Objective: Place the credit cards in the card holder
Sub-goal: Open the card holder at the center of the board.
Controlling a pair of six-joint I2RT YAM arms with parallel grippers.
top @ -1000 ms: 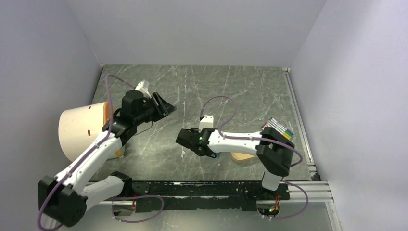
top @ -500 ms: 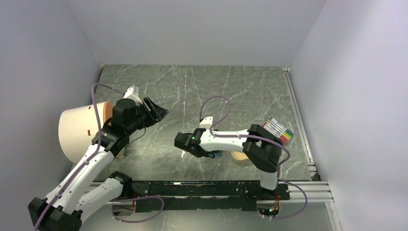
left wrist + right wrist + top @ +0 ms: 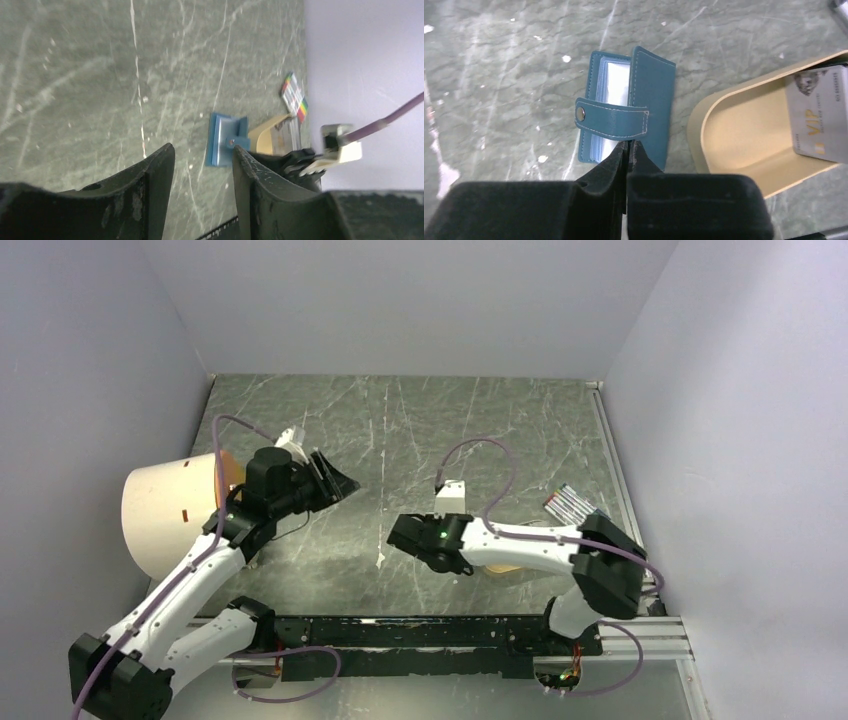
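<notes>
Teal stitched folding card holder (image 3: pixel 629 110) lies on the table (image 3: pixel 450 430). Its snap strap (image 3: pixel 614 121) is laid across the clear inner sleeves, and one cover stands a little raised. The right hand (image 3: pixel 629 145) has its two black fingers pressed together, tips over the holder's near edge. Whether a leaf of the holder is nipped between them cannot be told. The left hand (image 3: pixel 202 155) hangs well apart from the holder, its fingers spread with nothing between them. Just beside the holder, on the side away from the left hand, sits a tan oval plastic tray (image 3: pixel 734 145). It holds the pale plastic credit cards (image 3: pixel 819 125); none is in the holder yet.

The step in hand looks to be getting the holder open and steady. Done well, that likely means one hand pinning the flat cover while the other takes the strap or the raised cover by its edge, low and slow. A light wallet on smooth stone would probably slide or fold shut. The cards should be stiff but awkward to lift off a flat floor, so the tray's wall may help tip one up.

The table is dark green-grey, marble-veined, hard and scuffed white. Past the tray from the holder lies a pack of coloured markers (image 3: pixel 572 502). Far off beyond the left hand stands a large beige drum (image 3: pixel 165 515). Pale lilac walls (image 3: pixel 400 300) close in three sides.
</notes>
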